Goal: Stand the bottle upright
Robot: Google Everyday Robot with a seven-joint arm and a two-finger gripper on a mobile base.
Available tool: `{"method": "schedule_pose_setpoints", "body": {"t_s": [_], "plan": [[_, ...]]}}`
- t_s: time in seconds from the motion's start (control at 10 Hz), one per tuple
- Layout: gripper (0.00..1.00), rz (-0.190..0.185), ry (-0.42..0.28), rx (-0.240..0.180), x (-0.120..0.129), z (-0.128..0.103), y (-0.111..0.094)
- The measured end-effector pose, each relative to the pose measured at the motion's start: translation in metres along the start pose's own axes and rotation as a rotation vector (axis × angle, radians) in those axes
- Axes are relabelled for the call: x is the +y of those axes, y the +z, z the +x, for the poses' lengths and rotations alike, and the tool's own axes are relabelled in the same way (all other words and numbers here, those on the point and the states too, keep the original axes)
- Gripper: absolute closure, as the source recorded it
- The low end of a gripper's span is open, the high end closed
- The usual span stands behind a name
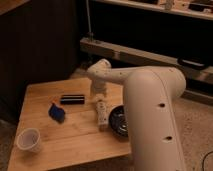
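Wooden table [45, 150]: fills the lower left of the frame and carries every object in the scene.
Bottle [101, 114]: a slim, pale bottle lies on its side near the centre of the frame, just left of a black bowl [119, 121]. Its long axis runs up and down the picture.
End effector [98, 90]: hangs over the bottle's upper end with its fingers spread and nothing in them.
Handling: probably light, stiff plastic with smooth, round sides, so it is likely to roll or skid if nudged.
Where to hold: across the narrow body towards one end, so it can be tipped up onto its base. Which end carries the cap cannot be told.
Neighbours: a black bar [72, 99] and a blue object [56, 112] lie to the left. A white cup [29, 140] stands well apart at lower left.
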State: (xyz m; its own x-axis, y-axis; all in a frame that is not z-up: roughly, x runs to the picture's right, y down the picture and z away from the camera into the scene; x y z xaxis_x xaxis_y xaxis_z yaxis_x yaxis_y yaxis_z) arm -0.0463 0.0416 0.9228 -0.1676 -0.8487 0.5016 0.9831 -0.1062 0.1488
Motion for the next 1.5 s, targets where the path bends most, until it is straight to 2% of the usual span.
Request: {"method": "schedule_pose_setpoints", "body": {"t_s": [0.5,1.2,1.3,1.5], "plan": [[0.4,-0.007,0.016,-0.031,0.005,-0.006,0.011],[0.43,-0.009,-0.005,-0.045,0.002,-0.008,0.014],[0.46,-0.01,-0.006,-0.046,0.002,-0.008,0.015],[0.61,-0.011,-0.007,-0.049,0.001,-0.007,0.018]]}}
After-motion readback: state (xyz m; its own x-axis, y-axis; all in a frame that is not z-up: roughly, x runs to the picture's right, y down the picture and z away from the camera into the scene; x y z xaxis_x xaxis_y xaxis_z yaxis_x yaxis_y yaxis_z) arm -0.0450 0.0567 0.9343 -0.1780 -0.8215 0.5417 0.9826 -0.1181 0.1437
